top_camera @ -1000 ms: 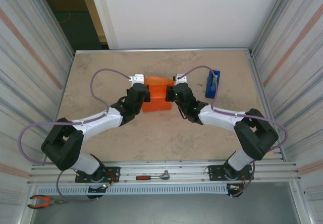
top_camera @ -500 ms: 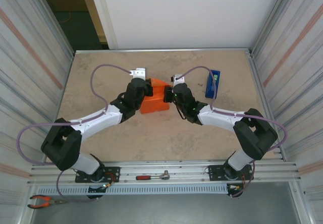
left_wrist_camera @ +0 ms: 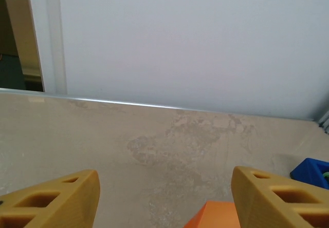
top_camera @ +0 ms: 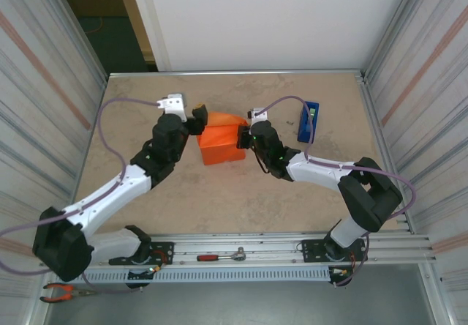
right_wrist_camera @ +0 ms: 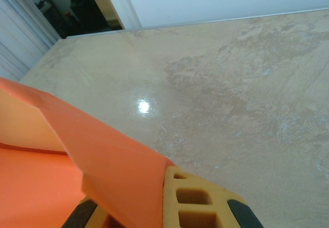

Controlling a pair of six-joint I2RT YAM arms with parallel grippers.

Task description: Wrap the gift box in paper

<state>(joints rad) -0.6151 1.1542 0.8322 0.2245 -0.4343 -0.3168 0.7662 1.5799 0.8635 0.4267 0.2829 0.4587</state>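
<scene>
**Gift box in orange paper sits at the middle of the counter: one gripper pinches, the other is spread**

Gift box [top_camera: 221,148] stands a little behind the centre of the counter [top_camera: 219,200], between the two arms. It is covered with the bright orange paper [top_camera: 232,122]. On the far right side of the box a flap of the paper rises loose.

The right gripper [top_camera: 247,136] is at this right side. In the right wrist view its yellow fingers [right_wrist_camera: 193,202] are pressed together on the edge of the orange flap [right_wrist_camera: 103,151], so it is pinching the paper.

The left gripper [top_camera: 196,114] is near the far left corner of the box. In the left wrist view its two fingers [left_wrist_camera: 56,200] are spread wide. An orange corner [left_wrist_camera: 216,216] shows low between them, and I cannot tell if it touches them.

The counter is beige and looks like marble, with darker cloudy stains [left_wrist_camera: 180,146] and a small bright reflection [right_wrist_camera: 143,106]. A blue tape dispenser [top_camera: 308,121] lies to the right, well apart from the box.

Behind the counter is a plain white wall [top_camera: 292,17], and left of it a dark doorway [top_camera: 95,25]. Ribbed metal side walls [top_camera: 36,83] close both sides. At the near edge, a red-handled ratchet [top_camera: 221,255] lies on the aluminium rail [top_camera: 241,243], and pliers [top_camera: 62,291] lie at the lower left.
</scene>
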